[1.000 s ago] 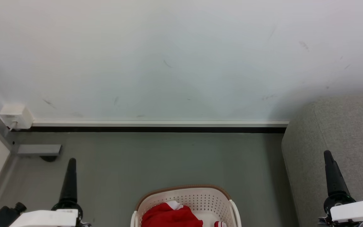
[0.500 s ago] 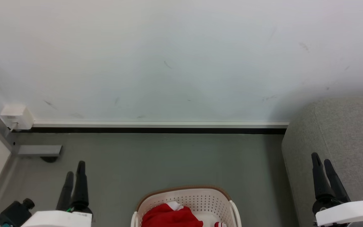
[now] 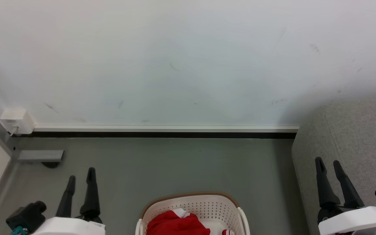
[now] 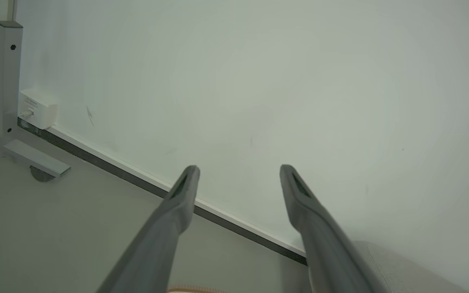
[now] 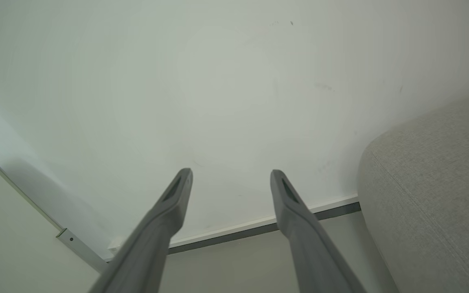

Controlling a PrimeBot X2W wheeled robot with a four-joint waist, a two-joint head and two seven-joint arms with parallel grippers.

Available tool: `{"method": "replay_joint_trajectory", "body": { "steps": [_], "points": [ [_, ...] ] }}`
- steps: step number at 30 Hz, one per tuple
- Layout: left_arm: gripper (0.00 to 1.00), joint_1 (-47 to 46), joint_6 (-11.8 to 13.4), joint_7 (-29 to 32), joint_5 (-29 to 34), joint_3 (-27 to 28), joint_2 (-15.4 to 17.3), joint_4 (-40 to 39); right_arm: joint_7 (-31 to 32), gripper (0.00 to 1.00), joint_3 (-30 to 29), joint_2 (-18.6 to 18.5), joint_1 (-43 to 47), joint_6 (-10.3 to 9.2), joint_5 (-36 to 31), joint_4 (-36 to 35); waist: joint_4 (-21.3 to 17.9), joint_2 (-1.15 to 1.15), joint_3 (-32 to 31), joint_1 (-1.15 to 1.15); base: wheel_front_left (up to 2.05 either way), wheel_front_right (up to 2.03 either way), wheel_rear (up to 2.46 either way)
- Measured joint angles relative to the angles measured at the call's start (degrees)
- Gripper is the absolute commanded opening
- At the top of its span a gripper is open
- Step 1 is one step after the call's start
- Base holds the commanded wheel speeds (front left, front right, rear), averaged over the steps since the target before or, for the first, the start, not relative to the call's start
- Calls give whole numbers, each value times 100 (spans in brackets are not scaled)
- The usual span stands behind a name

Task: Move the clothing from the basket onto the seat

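Clothing [image 3: 176, 223] sits bunched in the basket [image 3: 207, 204] at six o'clock; with the left gripper [image 3: 82, 174] and right gripper [image 3: 327, 161] both spread and empty, best drop one inside, pinch a thick fold, then lift toward the seat [image 3: 354, 130] at four o'clock.

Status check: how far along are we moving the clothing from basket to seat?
Done: nothing yet; the clothing lies in the basket, and the visible part of the seat bears no garment. In hand: nothing; the left gripper and right gripper are open and empty, either side of the basket. Remaining: reach in, grasp, lift, carry to the seat.
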Motion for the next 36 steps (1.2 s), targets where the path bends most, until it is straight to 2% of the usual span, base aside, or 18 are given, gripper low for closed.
{"method": "replay_joint_trajectory", "body": {
  "steps": [15,36],
  "points": [
    [100,40,236,-205,1122,-122,52,-11,-202,100,90,13,-24,0,-1124,235,10,0,-16,0,0,0,0],
    [100,104,344,-464,2186,-218,114,-36,-485,100,249,20,-120,0,-2057,314,23,0,-49,0,0,0,0]
  ]
}}
